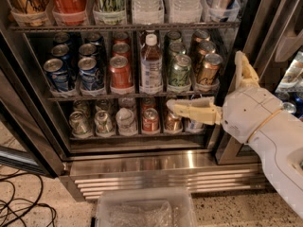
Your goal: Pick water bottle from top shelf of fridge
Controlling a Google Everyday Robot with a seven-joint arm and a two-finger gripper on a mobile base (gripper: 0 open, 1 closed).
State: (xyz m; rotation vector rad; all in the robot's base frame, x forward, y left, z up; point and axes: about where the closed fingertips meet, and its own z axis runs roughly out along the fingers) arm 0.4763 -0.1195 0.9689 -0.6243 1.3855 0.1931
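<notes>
Speckled floor [227, 212] fronts the open fridge [156, 167], whose top shelf [123, 27] spans 12 o'clock. At 3 o'clock the gripper [205, 81] hangs empty, fingers spread wide, before the lower racks [118, 97]. The water bottle [147, 1] stands on the second shelf at 12 o'clock.

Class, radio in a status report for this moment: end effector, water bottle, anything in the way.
End effector open, empty, low right, in front of the lower cans. Water bottle untouched on second shelf, slightly above. Shelf's front rail sits between them.
</notes>
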